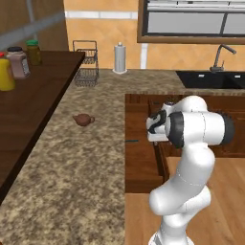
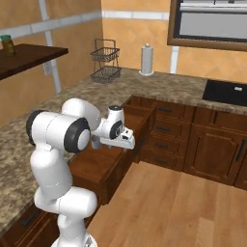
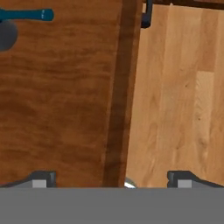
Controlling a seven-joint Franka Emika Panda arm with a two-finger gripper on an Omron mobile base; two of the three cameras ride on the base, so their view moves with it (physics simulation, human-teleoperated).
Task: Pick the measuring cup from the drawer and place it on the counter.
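Operator: Report end effector state.

Technician: The end effector [image 3: 112, 181] is spread wide and holds nothing. In the hand view one fingertip [image 3: 41, 179] sits over the drawer [image 3: 61, 109] floor, the other over the light wooden floor [image 3: 183, 96], straddling the drawer's front wall.

Operator: Locate the measuring cup.

Technician: The measuring cup [image 3: 6, 35] lies in the drawer at the upper left of the hand view, grey bowl partly cut off by the frame edge, teal handle [image 3: 26, 15] beside it. It is well apart from the fingertips.

Operator: Bench status?

Technician: The bench [image 1: 72, 162] carries a small brown teapot [image 1: 83, 119], a wire basket [image 1: 86, 63] and a paper towel roll [image 1: 119, 58] near the wall.
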